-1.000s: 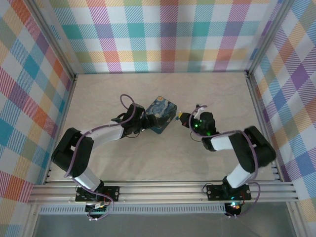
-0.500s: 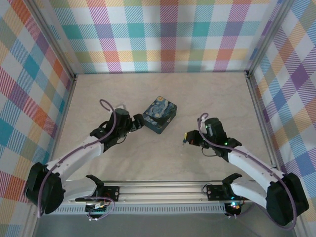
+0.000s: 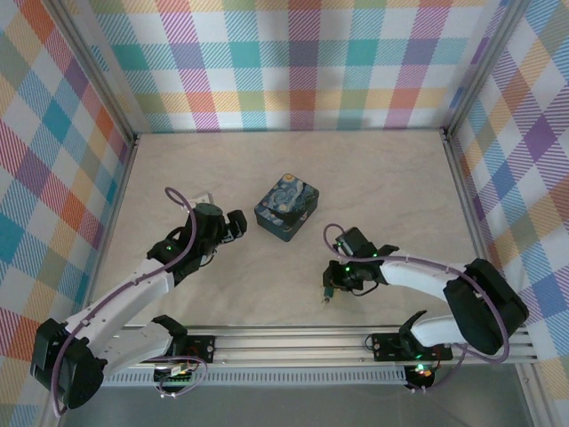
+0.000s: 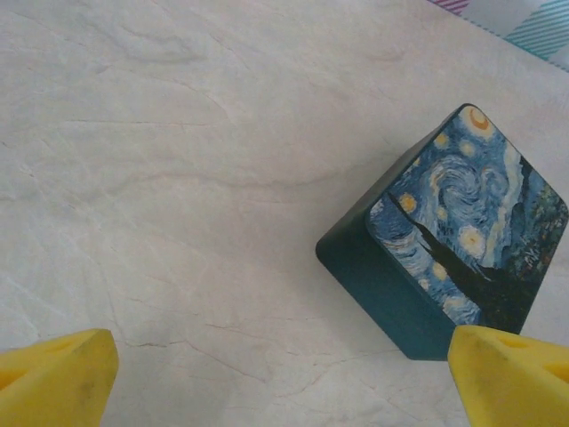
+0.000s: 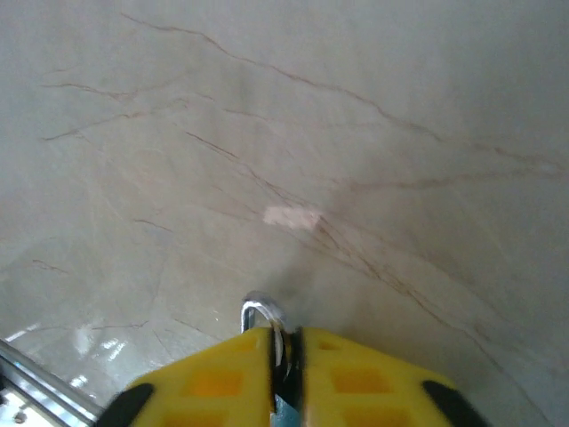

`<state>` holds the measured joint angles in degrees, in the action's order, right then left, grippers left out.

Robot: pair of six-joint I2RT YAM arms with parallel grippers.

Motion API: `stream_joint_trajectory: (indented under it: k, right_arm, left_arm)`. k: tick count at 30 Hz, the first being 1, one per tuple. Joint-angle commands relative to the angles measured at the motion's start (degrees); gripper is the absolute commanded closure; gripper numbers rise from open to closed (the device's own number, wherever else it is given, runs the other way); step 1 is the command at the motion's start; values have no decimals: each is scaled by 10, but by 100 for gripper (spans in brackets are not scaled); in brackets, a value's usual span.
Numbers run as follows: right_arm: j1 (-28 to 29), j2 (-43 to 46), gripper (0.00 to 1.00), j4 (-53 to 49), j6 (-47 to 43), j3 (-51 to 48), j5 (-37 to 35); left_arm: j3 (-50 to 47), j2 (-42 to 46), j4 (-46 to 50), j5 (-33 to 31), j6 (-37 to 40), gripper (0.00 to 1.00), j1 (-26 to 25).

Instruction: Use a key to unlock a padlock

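- both arms have backed off the tin [image 3: 286,206]; a second ago both grippers were right at its sides
- left gripper [image 4: 284,381]: now off to the tin's left, clear of it, fingers [image 4: 62,374] spread wide, holding nothing
- right gripper [image 5: 284,342]: has swung down to the near edge of the table [image 3: 400,178], sitting low over the surface
- my right fingers are almost pressed together, with the padlock [image 5: 256,304] in the slit between them and its silver shackle poking out; reads as a pinch on the padlock
- so the padlock is with me near the front edge, well apart from the tin
- key: too small for me to place
- judgement: looks like I'm bringing the padlock down onto open table, probably to set it there
- can't tell if the shackle is popped; my fingertips cover the body
- not calling the unlock done; key has to be found first
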<state>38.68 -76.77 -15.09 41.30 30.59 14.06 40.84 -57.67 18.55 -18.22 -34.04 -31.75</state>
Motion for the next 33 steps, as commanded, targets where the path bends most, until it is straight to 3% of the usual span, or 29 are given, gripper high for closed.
stream_joint_trajectory:
  k: [1,8,13,16,20,25,29,33]
  right_arm:
    - [3,20,71,8,-7,22,-32]
    - [-9,136,39,-54,-83,60,-183]
    - [-37,226,17,0,-177,57,-292]
    - [-69,260,0,40,-240,44,-353]
    - [-132,271,0,143,-302,-7,-390]
    - [-209,208,0,264,-311,-57,-390]
    - [-222,147,0,324,-347,-46,-386]
    - [-230,102,0,444,-395,-70,-378]
  left_arm:
    - [7,16,24,-29,16,4,2]
    - [25,20,44,-95,25,3,3]
    - [23,33,32,-194,46,0,19]
    - [-7,53,-38,-222,103,0,44]
    - [-64,71,-132,-243,171,0,96]
    - [-137,59,-208,-201,189,0,165]
    - [-173,44,-236,-189,203,0,186]
    - [-196,31,-264,-131,219,0,216]
